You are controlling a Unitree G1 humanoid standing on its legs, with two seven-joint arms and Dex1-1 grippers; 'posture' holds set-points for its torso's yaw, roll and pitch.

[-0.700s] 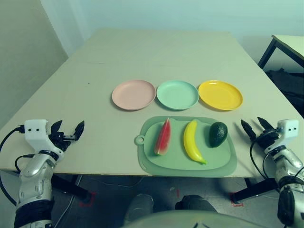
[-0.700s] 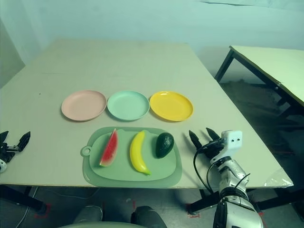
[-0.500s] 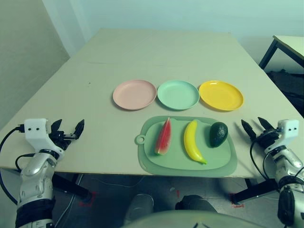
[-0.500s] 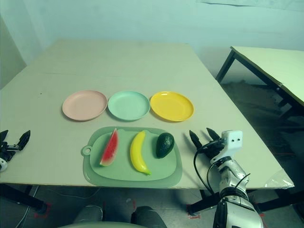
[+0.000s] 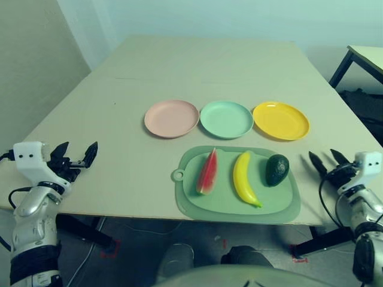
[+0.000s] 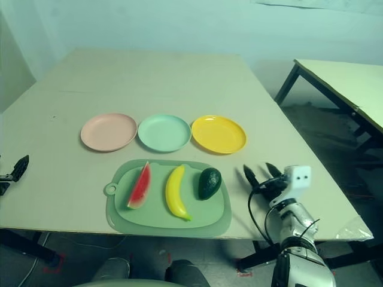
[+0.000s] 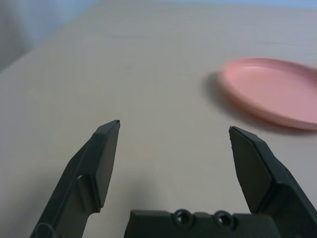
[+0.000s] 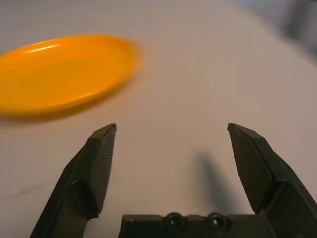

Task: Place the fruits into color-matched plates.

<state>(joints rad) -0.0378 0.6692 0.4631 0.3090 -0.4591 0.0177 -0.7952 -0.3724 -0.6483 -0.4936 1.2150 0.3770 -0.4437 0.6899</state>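
Currently, both grippers, left (image 5: pixel 76 149) and right (image 5: pixel 324 158), are held open and empty near the table's (image 5: pixel 131 197) near corners.

Silver forearms (image 5: pixel 37 226) with black bands (image 5: pixel 35 262), white wrist brackets (image 5: pixel 31 160), dark cables (image 5: pixel 17 195).

Both eyes: from head, down across same table (image 5: pixel 134 161).

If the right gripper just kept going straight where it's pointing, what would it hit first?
Probably nothing soon: the way ahead of the right gripper looks like open tabletop, though depth is unclear.
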